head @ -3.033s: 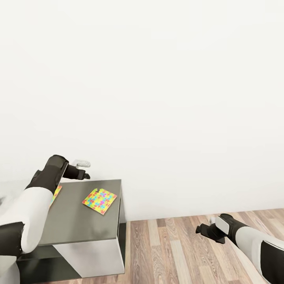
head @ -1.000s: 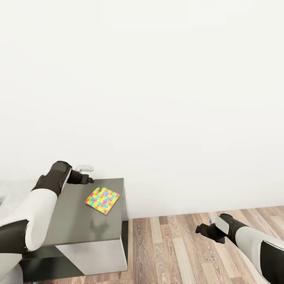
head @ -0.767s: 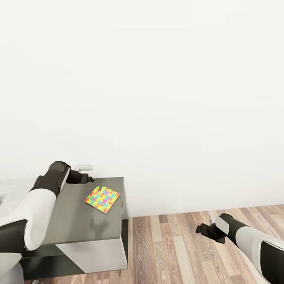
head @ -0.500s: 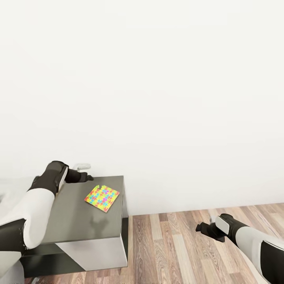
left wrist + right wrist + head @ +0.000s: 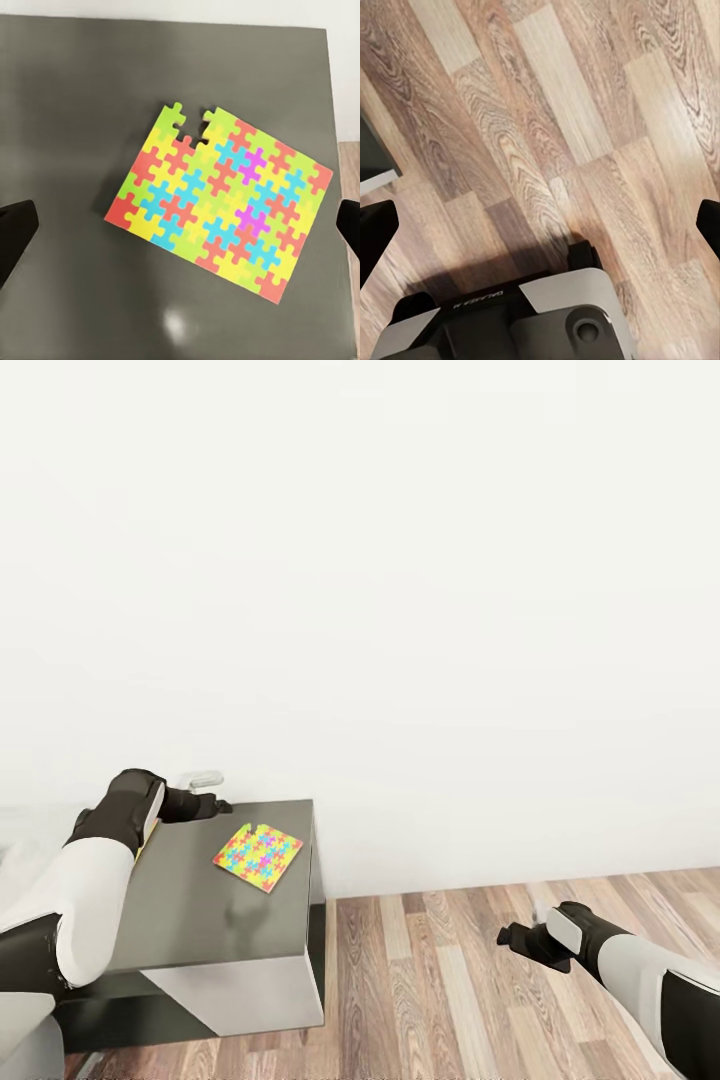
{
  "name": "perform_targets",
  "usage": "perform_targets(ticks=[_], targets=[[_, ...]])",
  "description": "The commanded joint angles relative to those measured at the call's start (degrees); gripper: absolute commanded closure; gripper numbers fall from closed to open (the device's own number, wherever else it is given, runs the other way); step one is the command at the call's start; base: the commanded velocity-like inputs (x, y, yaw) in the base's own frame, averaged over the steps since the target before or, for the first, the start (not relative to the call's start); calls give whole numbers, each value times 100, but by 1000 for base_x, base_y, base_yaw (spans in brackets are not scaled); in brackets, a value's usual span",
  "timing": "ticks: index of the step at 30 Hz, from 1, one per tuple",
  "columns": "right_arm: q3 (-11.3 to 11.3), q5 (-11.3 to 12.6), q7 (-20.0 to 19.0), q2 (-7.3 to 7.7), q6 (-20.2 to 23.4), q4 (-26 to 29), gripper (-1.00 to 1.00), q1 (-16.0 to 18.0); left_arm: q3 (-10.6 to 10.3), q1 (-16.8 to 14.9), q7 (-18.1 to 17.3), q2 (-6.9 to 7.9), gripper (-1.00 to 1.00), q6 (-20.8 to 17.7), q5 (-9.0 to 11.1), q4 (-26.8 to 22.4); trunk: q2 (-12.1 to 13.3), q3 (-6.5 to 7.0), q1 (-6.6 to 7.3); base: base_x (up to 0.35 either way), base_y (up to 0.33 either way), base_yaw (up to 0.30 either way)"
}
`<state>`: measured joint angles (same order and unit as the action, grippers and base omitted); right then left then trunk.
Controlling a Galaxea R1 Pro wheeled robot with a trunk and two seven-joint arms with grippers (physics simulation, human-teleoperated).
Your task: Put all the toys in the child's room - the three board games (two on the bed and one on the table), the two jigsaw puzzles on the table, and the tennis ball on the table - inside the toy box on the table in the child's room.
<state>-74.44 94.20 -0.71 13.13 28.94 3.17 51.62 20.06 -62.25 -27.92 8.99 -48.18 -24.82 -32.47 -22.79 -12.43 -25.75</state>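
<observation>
Step in hand: approach to flat multicoloured interlocking-piece jigsaw puzzle [image 5: 219,201], lying on dark grey side unit top [image 5: 210,920]. Left gripper [image 5: 210,807] spread above it, empty; right gripper [image 5: 512,937] spread, idle over wooden floor [image 5: 547,120]. Next: descent, edge pinch.

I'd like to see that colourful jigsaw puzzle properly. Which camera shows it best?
The left wrist view: the jigsaw puzzle lies large and sharp on the dark side unit, notched edge visible. The head view shows it small.
</observation>
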Motion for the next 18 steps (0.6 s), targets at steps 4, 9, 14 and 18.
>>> perform_targets(ticks=[4,9,14,18], targets=[[-42,19,-8,10,17,9,-100,6,78,-7,73,-14,-100,26,-53,-5,-13,-49,-3,0,0,0],[-42,19,-13,9,16,9,-100,6,139,-7,116,-16,-100,41,-48,-2,-13,-96,-3,0,0,0],[-38,19,-14,7,15,12,-100,6,174,-7,136,-12,-100,50,-43,-1,-13,-142,-3,0,0,0],[-40,19,-16,6,15,13,-100,6,188,-7,143,-8,-100,53,-36,-4,-13,-179,-3,0,0,0]])
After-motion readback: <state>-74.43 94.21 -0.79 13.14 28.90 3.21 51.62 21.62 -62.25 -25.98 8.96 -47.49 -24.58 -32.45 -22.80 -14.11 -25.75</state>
